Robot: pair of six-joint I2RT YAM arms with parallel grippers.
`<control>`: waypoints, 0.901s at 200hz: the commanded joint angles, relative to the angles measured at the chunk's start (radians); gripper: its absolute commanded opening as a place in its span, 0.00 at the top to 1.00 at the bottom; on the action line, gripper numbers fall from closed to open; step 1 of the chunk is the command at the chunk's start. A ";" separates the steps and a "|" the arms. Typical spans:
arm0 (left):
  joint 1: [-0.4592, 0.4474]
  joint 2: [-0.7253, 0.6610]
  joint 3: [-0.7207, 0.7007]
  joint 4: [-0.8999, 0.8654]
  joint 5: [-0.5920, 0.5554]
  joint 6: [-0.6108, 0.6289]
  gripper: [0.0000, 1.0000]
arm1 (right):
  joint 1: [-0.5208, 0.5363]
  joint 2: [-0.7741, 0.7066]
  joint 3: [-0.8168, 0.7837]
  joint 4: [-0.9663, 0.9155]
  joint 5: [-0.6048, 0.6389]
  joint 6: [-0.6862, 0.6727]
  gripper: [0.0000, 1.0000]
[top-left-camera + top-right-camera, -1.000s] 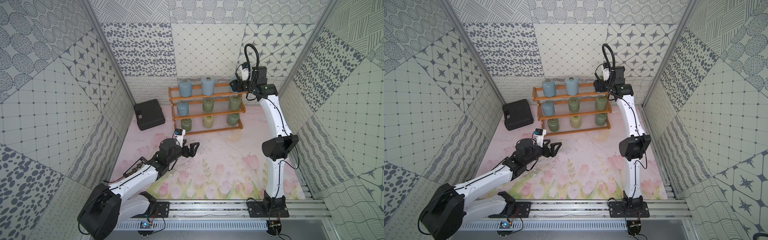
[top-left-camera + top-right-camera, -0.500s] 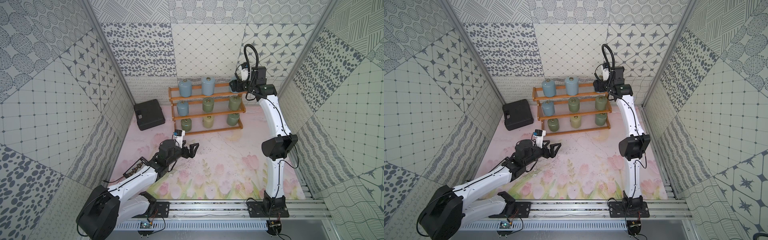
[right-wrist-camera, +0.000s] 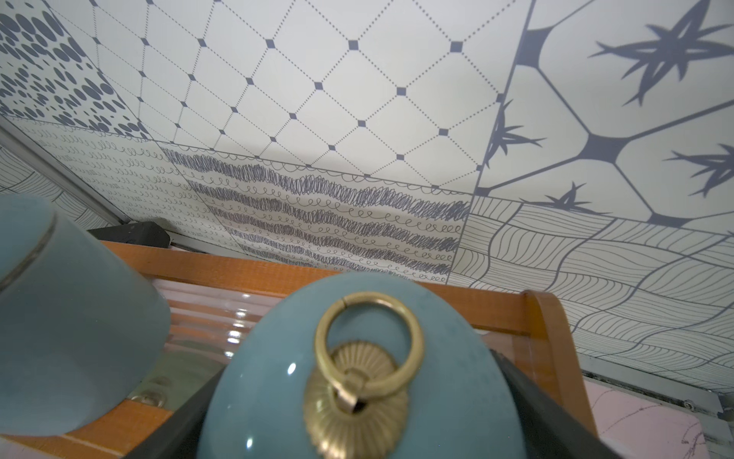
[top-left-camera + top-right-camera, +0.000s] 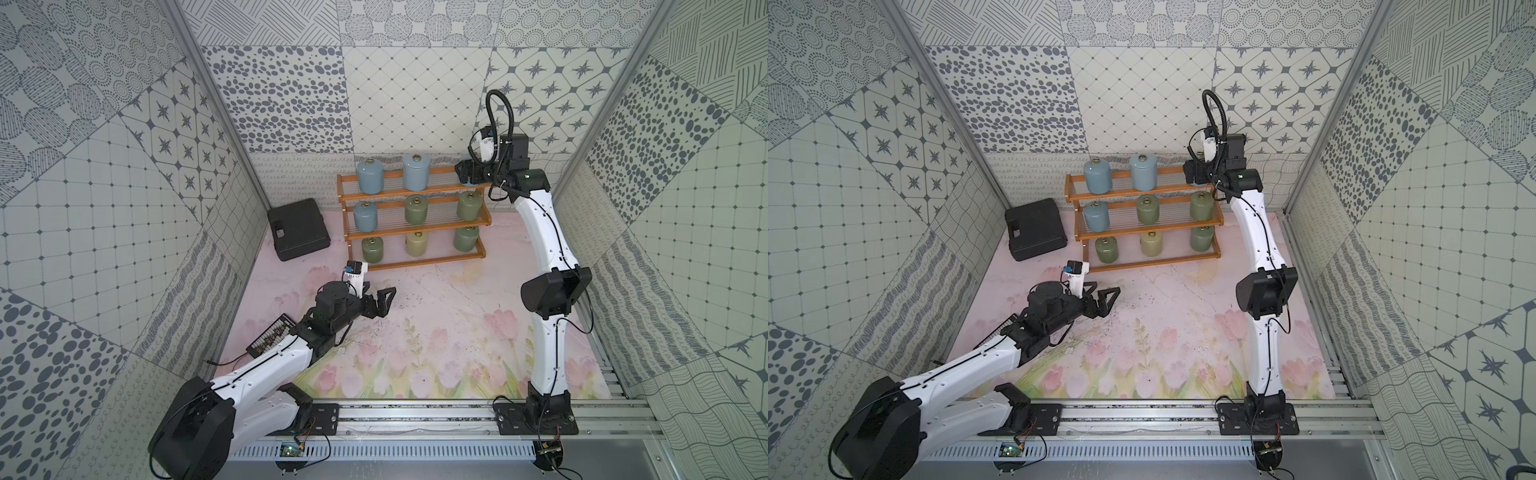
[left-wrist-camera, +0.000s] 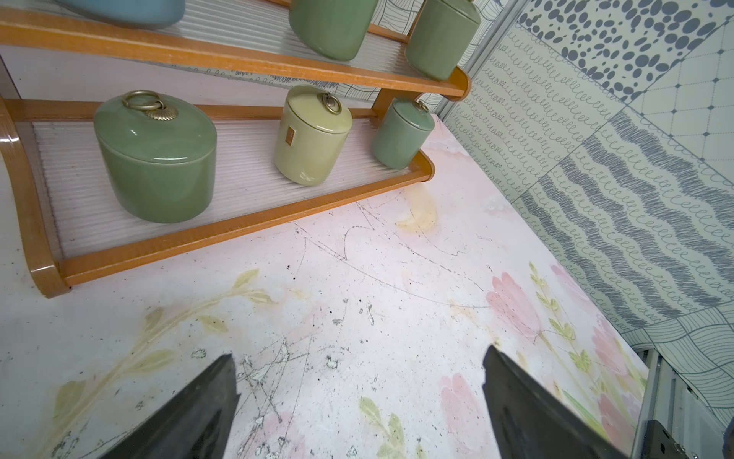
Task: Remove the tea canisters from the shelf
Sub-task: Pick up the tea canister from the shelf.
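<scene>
Straddling blue canister point(image 3: 270, 401) — right end effector point(image 3: 357, 369) | shelf point(image 3: 238, 270) top tier | clamped or loose: cannot tell

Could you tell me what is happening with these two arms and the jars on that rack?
The right gripper is up at the top tier of the wooden shelf, its fingers on either side of a blue-grey tea canister; whether it is gripping it is unclear. Eight other canisters stand on the shelf's three tiers. The left gripper hangs open and empty above the floral mat in front of the shelf.
</scene>
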 commanded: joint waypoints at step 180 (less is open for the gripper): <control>-0.001 0.001 0.047 -0.028 -0.042 0.056 0.00 | 0.070 -0.413 -0.591 0.440 -0.050 -0.003 0.26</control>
